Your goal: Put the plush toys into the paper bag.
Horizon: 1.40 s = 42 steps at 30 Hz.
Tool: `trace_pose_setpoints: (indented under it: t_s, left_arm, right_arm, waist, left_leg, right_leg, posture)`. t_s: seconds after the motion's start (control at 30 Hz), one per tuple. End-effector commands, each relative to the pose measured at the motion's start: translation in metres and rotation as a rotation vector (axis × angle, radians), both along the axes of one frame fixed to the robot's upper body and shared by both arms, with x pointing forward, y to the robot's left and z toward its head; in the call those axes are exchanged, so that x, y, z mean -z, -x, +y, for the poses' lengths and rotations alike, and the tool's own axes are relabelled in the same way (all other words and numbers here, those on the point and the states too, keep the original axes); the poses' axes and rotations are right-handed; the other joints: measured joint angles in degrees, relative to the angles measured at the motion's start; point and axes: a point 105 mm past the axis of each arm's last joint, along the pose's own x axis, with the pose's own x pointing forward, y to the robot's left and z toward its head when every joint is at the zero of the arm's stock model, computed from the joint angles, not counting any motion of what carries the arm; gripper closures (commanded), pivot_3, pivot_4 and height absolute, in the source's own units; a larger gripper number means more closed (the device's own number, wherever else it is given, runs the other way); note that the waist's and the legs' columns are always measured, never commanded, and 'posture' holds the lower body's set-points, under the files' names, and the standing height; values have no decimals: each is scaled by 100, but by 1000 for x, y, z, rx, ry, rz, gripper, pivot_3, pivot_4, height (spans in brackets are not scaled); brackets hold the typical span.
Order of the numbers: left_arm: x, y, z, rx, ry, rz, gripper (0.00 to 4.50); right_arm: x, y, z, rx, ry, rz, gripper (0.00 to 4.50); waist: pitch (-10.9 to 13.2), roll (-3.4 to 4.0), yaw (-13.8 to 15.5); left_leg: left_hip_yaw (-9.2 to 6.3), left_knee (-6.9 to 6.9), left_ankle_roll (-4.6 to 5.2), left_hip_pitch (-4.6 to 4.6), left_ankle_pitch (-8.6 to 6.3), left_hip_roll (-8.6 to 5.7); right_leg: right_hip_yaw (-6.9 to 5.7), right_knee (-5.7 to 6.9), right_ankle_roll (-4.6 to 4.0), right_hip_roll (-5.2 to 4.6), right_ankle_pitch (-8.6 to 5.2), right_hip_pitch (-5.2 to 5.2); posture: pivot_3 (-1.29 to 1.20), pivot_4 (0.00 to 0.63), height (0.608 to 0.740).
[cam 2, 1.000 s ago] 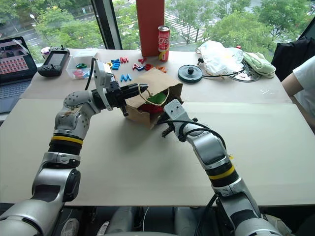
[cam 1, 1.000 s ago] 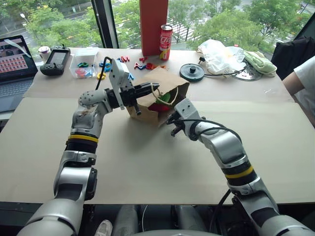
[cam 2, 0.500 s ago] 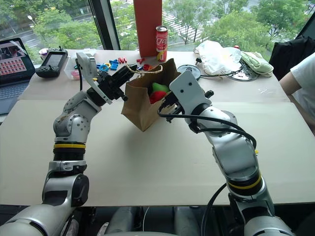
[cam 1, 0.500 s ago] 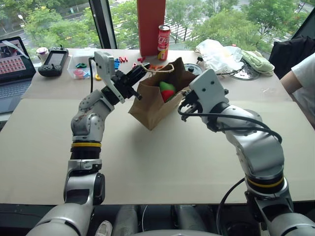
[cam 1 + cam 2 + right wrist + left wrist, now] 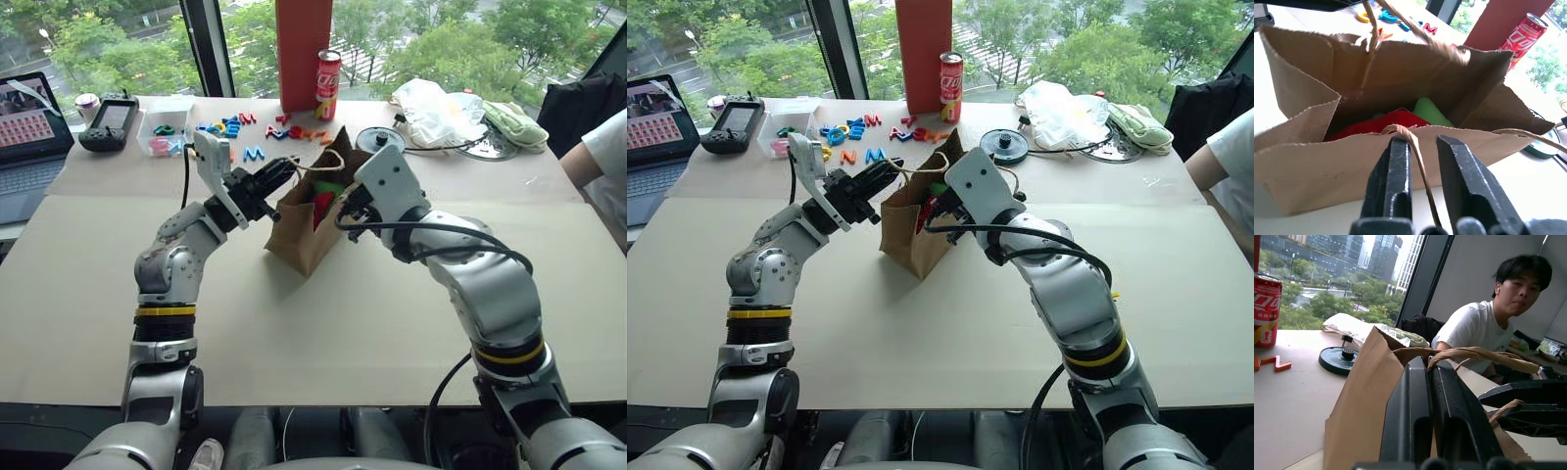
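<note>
Red chili toy (image 5: 1376,128) and light-green toy (image 5: 1430,111): both down inside the paper bag (image 5: 299,230), side by side at the bottom. Bag upright on the worktop (image 5: 323,333), mouth open to the top, long side running front to back between the grippers.

Left gripper (image 5: 279,174) at the bag's left rim, right at the far cord handle (image 5: 1484,353). Cannot tell whether clamped on that cord or let go.

Right gripper (image 5: 345,211) at the bag's right rim, pointing in over the mouth. A little way open, with the near cord handle (image 5: 1420,161) lying loose in the gap, not pinched.

Both arms about as near as each other, one on each side of the bag. Job looks as good as done; likely just letting go and pulling away without tipping the bag.

Plenty of bare worktop near the bag. Toy letters (image 5: 230,127), a soda can (image 5: 329,83) and a tall red box (image 5: 306,49) well behind. A person's sleeve (image 5: 602,157) far to the right.
</note>
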Motion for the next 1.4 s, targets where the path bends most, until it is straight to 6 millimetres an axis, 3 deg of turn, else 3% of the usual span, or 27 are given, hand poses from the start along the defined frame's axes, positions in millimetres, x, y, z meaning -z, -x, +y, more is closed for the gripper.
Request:
trace_pose_setpoints:
  t_s: [0.03,0.2,0.27,0.43,0.53,0.67,0.8,0.9,1.07,1.27,1.4]
  left_arm:
    - [-16,10,1,37,16,-45,2592]
    - [-18,12,8,43,-3,-35,784]
    - [-19,12,11,36,-10,-34,53]
    - [-22,14,33,16,-7,-8,18]
    - [-11,16,44,-9,-18,36,18]
    - [4,22,47,-6,-42,74,18]
    - [14,25,50,-5,-46,103,18]
    - [25,27,50,4,-91,121,0]
    - [41,31,54,21,-159,145,0]
    - [49,33,53,53,-238,123,0]
    - [52,32,50,70,-285,99,0]
  right_arm:
    - [-27,3,-2,-9,-65,-88,1889]
    - [-38,11,-6,-62,-98,-98,157]
    - [-40,15,-7,-87,-92,-101,0]
    - [-38,37,-16,-203,-71,-41,0]
    - [-46,44,-31,-227,-123,-11,0]
    - [-53,57,-38,-305,-198,27,0]
    - [-44,65,-36,-357,-223,95,0]
    - [-34,68,-33,-382,-255,143,722]
    - [-2,66,-27,-380,-240,255,2464]
    - [31,37,-23,-243,-150,309,4483]
    - [33,17,-11,-209,-105,280,4483]
  waist:
    - [0,0,0]
    - [0,0,0]
    - [0,0,0]
    - [1,1,0]
    - [1,1,0]
    - [1,1,2]
    - [1,1,5]
    - [1,1,2]
    - [1,1,-1]
    - [1,1,-3]
    - [1,1,-9]
  left_leg:
    - [0,0,0,0,0,0]
    - [-1,0,0,0,0,0]
    - [-1,0,0,1,0,0]
    - [-3,-3,0,0,0,0]
    - [-9,-4,0,3,0,1]
    - [-10,-4,0,5,0,1]
    - [-11,-4,0,5,0,1]
    - [-12,-5,0,5,-1,0]
    - [-11,-6,0,7,-1,0]
    - [-8,-5,0,10,0,-1]
    - [-5,-6,1,8,0,0]
  right_leg:
    - [0,0,0,0,0,0]
    - [0,0,0,-1,0,1]
    - [0,0,0,-1,0,1]
    - [0,-3,0,-1,0,0]
    - [0,-5,0,-1,0,2]
    - [1,-5,0,-3,0,3]
    - [1,-5,-1,-2,0,3]
    - [4,-5,0,-4,0,4]
    - [3,-5,-1,-3,-1,4]
    - [8,-6,-2,-4,-1,3]
    - [9,-5,-2,-2,-1,-1]
  posture:
    - [0,150,739]
    - [0,150,739]
    - [0,150,739]
    - [0,150,739]
    - [0,150,739]
    - [0,150,739]
    - [0,150,739]
    - [0,150,739]
    - [0,150,739]
    - [0,150,739]
    - [0,150,739]
